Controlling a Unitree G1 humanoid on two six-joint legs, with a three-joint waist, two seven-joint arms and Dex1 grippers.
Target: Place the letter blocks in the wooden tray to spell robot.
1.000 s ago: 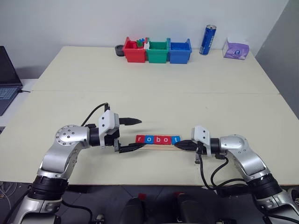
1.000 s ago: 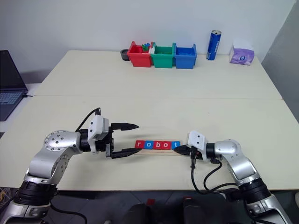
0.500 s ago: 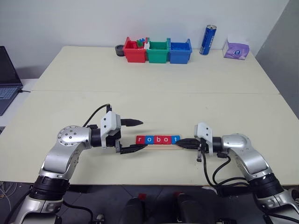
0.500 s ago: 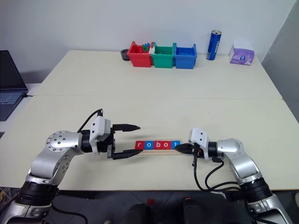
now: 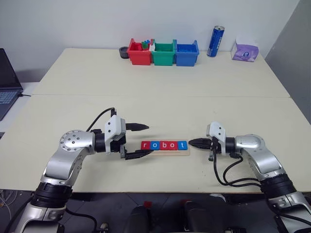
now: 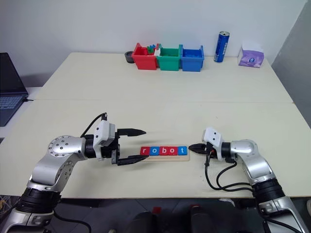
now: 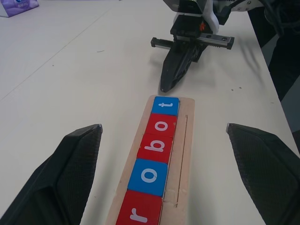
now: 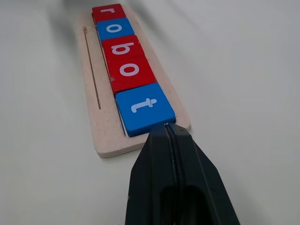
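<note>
Five letter blocks lie in a row on the wooden tray and read r, o, b, o, t: red, blue, red, red, blue. My left gripper is open at the tray's left end, one finger on each side of it, holding nothing. My right gripper is shut and empty, and it points at the tray's right end. In the right wrist view its tip sits just off the blue t block, with a small gap.
At the table's far edge stand a red bin, a green bin and a blue bin. To their right are a blue can and a purple packet. A laptop sits off the table's left side.
My right gripper has drawn back to the right, away from the tray's end and the t block. The left gripper and the blocks have stayed put.
</note>
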